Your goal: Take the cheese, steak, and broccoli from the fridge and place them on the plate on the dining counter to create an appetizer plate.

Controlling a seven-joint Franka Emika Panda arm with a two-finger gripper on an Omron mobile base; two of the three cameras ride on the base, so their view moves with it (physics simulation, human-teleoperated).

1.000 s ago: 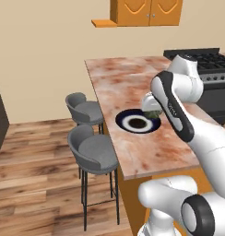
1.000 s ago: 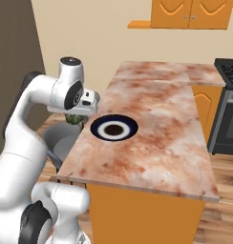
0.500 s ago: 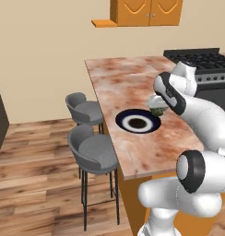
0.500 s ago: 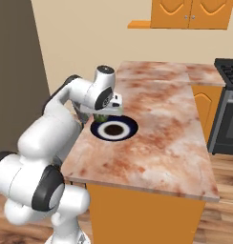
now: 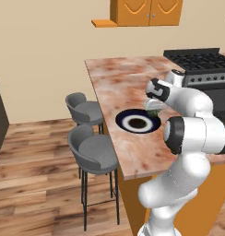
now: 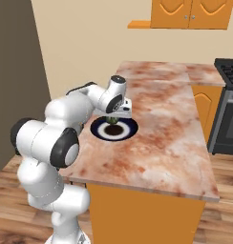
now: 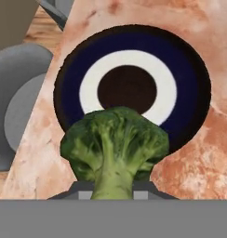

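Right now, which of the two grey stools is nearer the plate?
The near stool, the one toward the counter's end: in the hand view its seat sits almost level with the plate along the dining counter. The far stool stands farther along, toward the wall.

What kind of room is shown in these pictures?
Most likely a home kitchen with a dining bar. A long pink marbled dining counter has two grey bar stools beside it, a black stove stands at its far end, and orange wall cabinets hang above. A plate lies on the counter.
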